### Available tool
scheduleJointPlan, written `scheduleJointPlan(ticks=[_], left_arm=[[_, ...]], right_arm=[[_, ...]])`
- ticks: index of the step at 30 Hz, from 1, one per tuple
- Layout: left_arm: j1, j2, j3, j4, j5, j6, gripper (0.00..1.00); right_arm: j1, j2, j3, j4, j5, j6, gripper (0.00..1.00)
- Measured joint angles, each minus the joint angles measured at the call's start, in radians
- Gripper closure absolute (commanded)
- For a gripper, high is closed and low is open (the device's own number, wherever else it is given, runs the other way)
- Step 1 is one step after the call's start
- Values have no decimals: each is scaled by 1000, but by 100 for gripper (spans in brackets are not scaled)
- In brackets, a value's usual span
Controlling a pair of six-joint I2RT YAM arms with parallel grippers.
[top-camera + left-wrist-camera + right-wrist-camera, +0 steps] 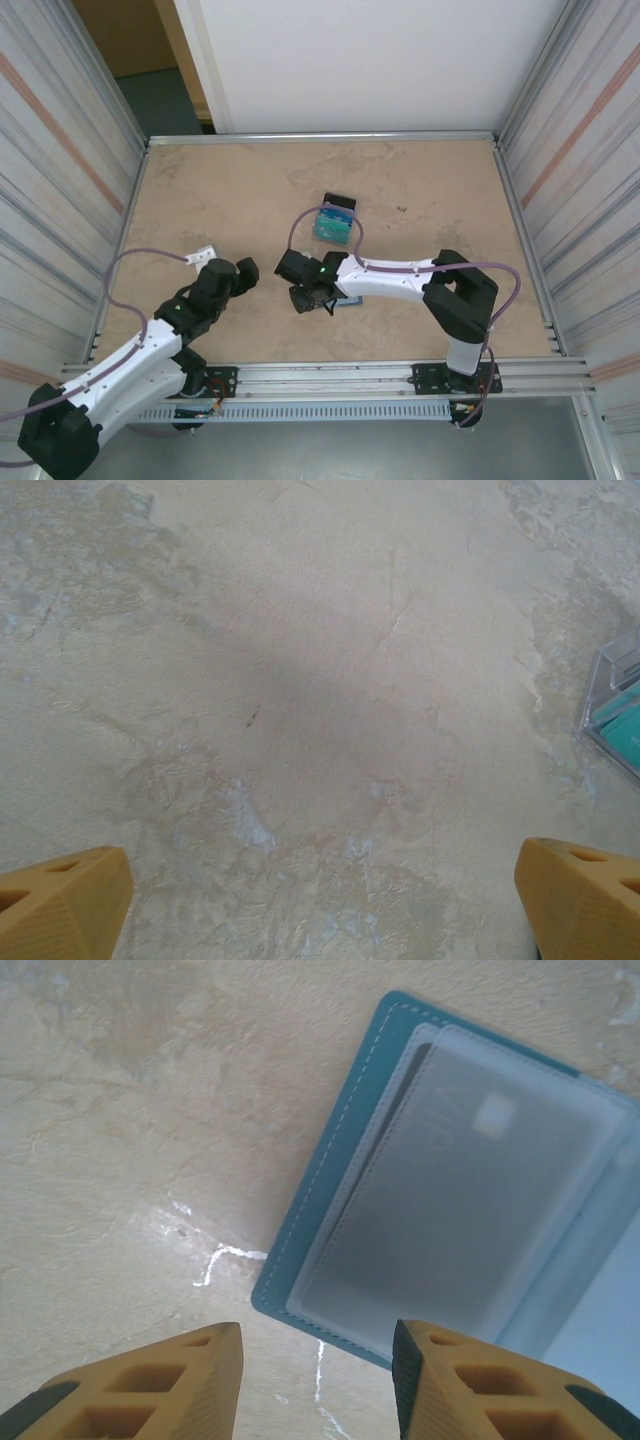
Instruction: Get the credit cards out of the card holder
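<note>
Hovering our right fingers, part spread and empty, beside the open card holder at frame right, we aim for its pocketed card; left fingers hang wide apart, aside.

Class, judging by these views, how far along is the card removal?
Done: nothing yet; a teal box lies in the clear tray, not a card. In hand: the right fingers stand open and empty at a corner of the open card holder. To do: a card sits in its pocket.
</note>
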Motion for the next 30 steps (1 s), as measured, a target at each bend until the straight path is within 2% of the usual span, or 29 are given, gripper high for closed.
scheduleJointPlan(ticks=[16,21,30], left_arm=[[0,14,-6,4,5,-1,1],[6,22,-13,6,13,-1,1],[6,23,-15,23,20,-1,1]], right_arm=[[-32,92,32,-1,26,-1,52],[-37,105,35,-1,27,0,56],[-53,97,18,29,19,22,69]])
